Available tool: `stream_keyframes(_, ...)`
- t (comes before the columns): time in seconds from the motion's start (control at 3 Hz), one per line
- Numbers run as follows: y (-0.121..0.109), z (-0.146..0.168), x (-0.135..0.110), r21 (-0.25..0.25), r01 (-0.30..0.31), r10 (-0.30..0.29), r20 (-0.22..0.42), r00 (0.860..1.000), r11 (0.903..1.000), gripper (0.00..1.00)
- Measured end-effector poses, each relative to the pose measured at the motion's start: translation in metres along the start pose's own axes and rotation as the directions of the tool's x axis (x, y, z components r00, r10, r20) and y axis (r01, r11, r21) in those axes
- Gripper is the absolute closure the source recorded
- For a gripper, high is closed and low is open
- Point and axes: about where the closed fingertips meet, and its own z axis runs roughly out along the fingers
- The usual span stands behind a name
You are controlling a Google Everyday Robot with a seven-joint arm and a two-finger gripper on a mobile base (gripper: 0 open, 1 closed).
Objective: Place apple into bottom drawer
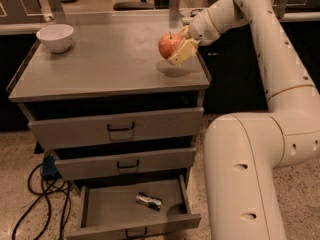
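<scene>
The red apple (169, 45) with a short dark stem is held in my gripper (177, 46), lifted a little above the right part of the grey cabinet top (100, 59); its shadow lies on the top below it. The gripper's pale fingers (183, 51) are shut on the apple from its right side. The bottom drawer (131, 206) is pulled open at the foot of the cabinet, below and left of the apple. A small silver and dark object (149, 201) lies inside it.
A white bowl (55, 36) stands at the cabinet top's back left. The two upper drawers (120, 127) are nearly closed. Black cables and a blue plug (45, 184) lie on the floor at left. My arm's large white link (245, 179) stands right of the drawers.
</scene>
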Motion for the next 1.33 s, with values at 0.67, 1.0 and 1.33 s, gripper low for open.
stream_keyframes(0.67,0.052,-0.117,0.031,0.118,-0.123,0.125,-0.012,0.992,0.9854,1.0)
stream_keyframes(1.0,0.107,-0.158,0.051,0.119,-0.174,0.18,-0.042,0.983,0.9775,1.0)
stream_keyframes(1.33,0.121,-0.142,0.068,0.08,-0.213,0.218,-0.057,0.974,0.9737,1.0)
